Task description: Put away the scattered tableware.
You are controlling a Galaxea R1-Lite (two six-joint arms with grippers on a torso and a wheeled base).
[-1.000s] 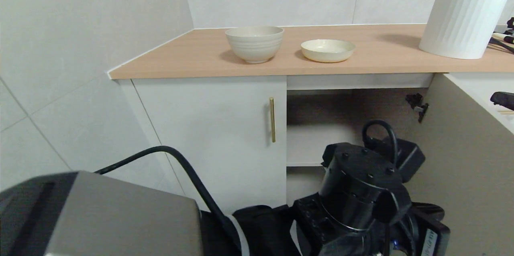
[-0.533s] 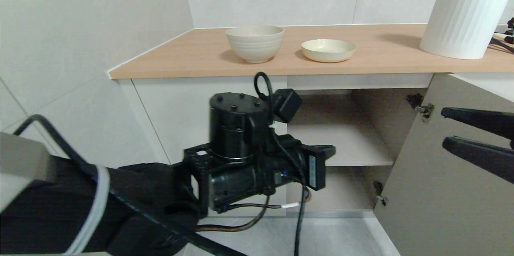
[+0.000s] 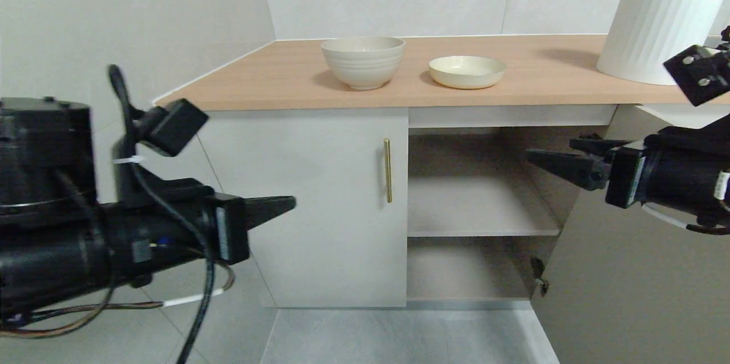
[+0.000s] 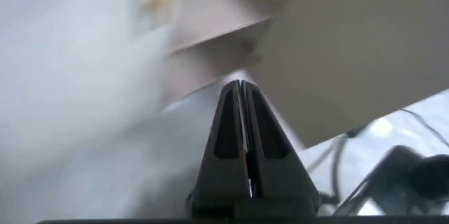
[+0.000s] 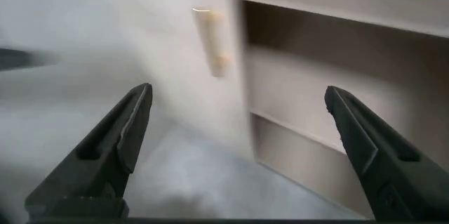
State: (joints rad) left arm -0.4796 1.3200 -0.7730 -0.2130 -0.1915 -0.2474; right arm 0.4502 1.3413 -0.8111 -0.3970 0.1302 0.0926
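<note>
So, 2 pieces of tableware sit out on the wooden countertop (image 3: 542, 85). A ribbed cream bowl (image 3: 363, 61) stands upright toward the left. A shallow cream dish (image 3: 467, 71) lies just beside it on the right, and they're not touching. Both are near the front edge, roughly above the line where the shut cabinet door meets the open compartment. Further right on the same counter is a tall white ribbed container (image 3: 661, 21), well apart from the dish.

Below, the left cabinet door (image 3: 308, 204) is closed and has a thin brass handle (image 3: 387, 170) along its right edge. The right door (image 3: 627, 284) is swung wide open. Inside you can see 1 shelf (image 3: 479, 207) across the middle and the cabinet floor (image 3: 465, 273) under it.

The left gripper (image 3: 288, 202) hangs in front of the closed door, lower than the counter and left of the handle, pointing right. Its fingers are pressed flat together with nothing between them. The left wrist view is blurry, but it shows that same tight seam at the tips (image 4: 240, 112).

The right gripper (image 3: 548, 147) sits level with the upper compartment, right by the open door's hinge side, pointing left. Its fingers are spread wide and holding nothing. In the right wrist view (image 5: 237, 92) the 2 fingers frame the handle (image 5: 212, 41) and the shelf (image 5: 316, 140). Neither gripper touches the bowl or the dish.
</note>
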